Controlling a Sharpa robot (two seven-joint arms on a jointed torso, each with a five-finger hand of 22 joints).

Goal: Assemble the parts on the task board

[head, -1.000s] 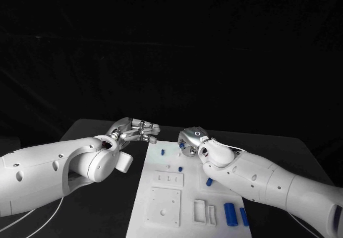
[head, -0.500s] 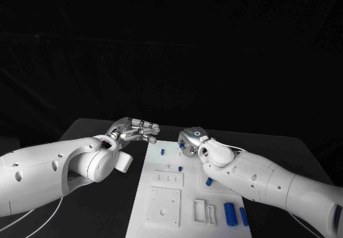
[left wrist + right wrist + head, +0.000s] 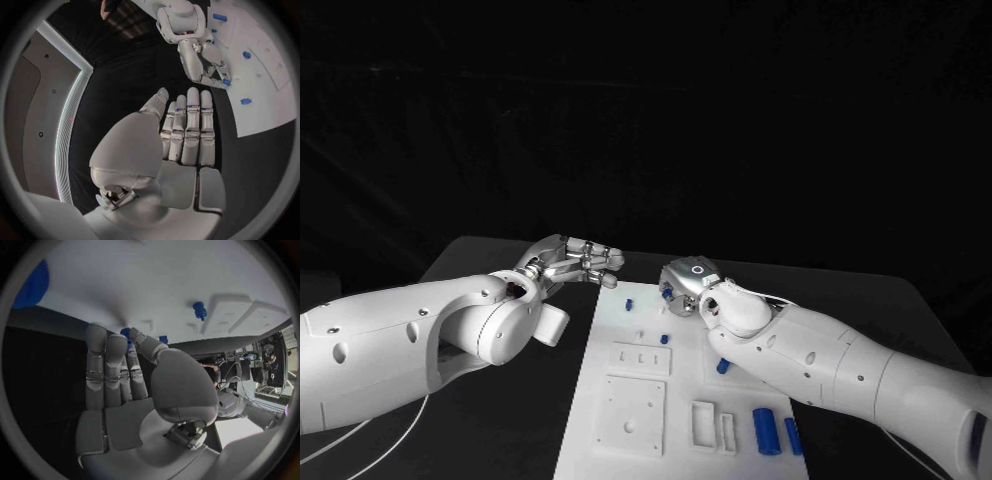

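Observation:
The white task board [image 3: 632, 400] lies in the middle of the table. Blue parts sit on it: a small one [image 3: 629, 304] near its far end, another [image 3: 664, 340] mid-board, and two larger cylinders [image 3: 763, 428] at the near right. My right hand [image 3: 687, 283] is down at the board's far right; its thumb and a finger pinch a small blue part [image 3: 125, 332], which is also at its fingertips [image 3: 225, 81] in the left wrist view. My left hand [image 3: 574, 262] hangs just left of the board's far corner, its fingers [image 3: 187, 125] straight and together, holding nothing.
Raised white blocks [image 3: 640, 358] and slots [image 3: 711, 425] stand on the board. A blue peg [image 3: 199, 310] stands upright in the board. Bare black table [image 3: 473, 262] lies left of the board, under my left arm.

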